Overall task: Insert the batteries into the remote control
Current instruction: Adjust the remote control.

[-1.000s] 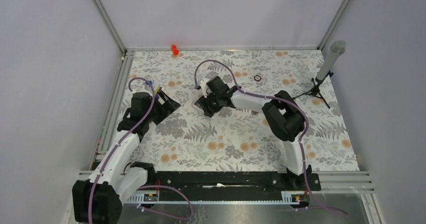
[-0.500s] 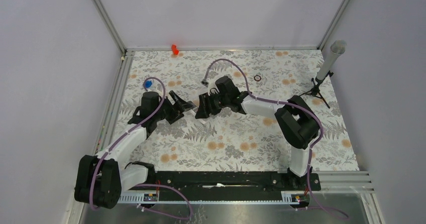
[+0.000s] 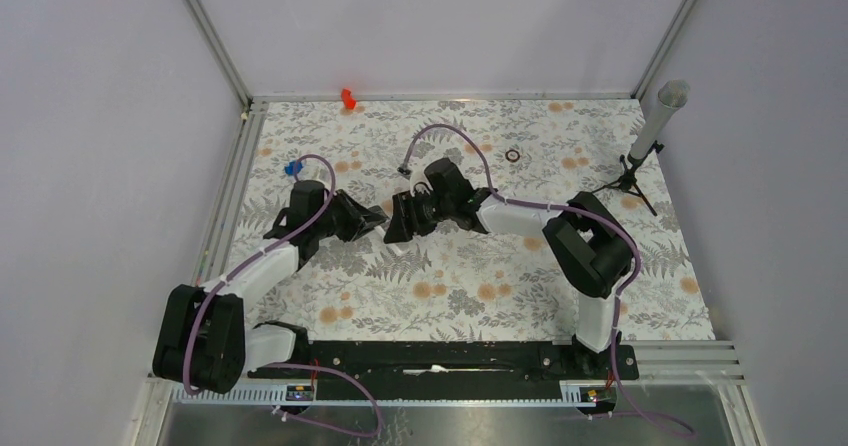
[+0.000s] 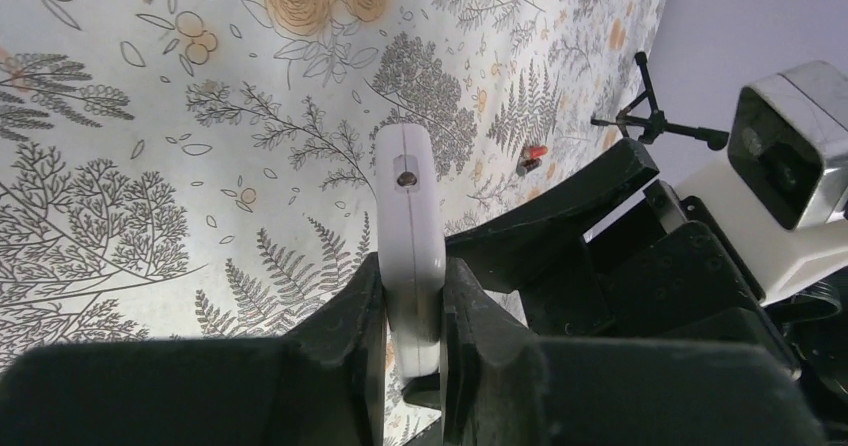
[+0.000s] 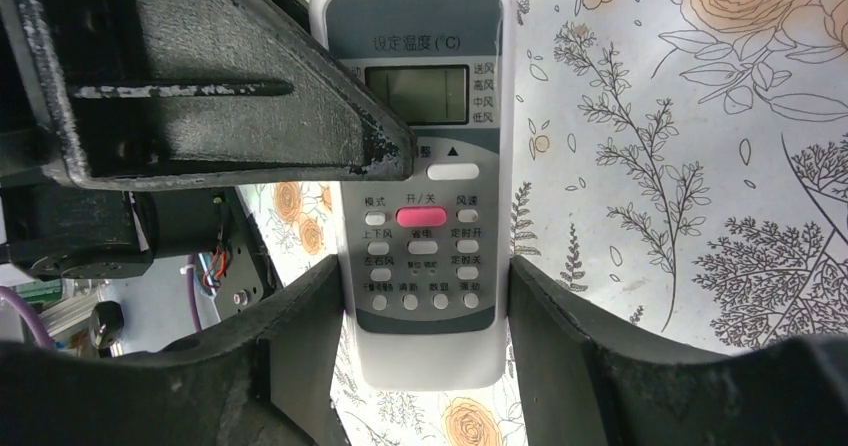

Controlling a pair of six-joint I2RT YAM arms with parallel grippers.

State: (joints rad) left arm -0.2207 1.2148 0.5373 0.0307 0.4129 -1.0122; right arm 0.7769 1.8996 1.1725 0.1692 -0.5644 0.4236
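Note:
The white remote control (image 5: pixel 420 166) is held between both grippers above the floral table, its grey screen and buttons facing the right wrist camera. My right gripper (image 5: pixel 427 306) is shut on its two long sides near the bottom end. My left gripper (image 4: pixel 412 296) is shut across its face and back, and the left wrist view shows the remote (image 4: pixel 408 196) edge-on. In the top view the left gripper (image 3: pixel 375 221) and the right gripper (image 3: pixel 398 221) meet at mid-table and partly hide the remote. A tiny red-and-dark cylinder, apparently one of the batteries (image 4: pixel 533 153), lies on the table beyond.
A bright red plastic piece (image 3: pixel 348 97) sits at the back edge. A small dark ring (image 3: pixel 513 155) lies right of centre at the back. A tripod with a grey cylinder (image 3: pixel 645 146) stands at the far right. Metal rails (image 3: pixel 235 186) border the left side.
My left arm swung right from the table's left side to the remote and its jaws closed on it. My right gripper shifted slightly left, still holding the remote.

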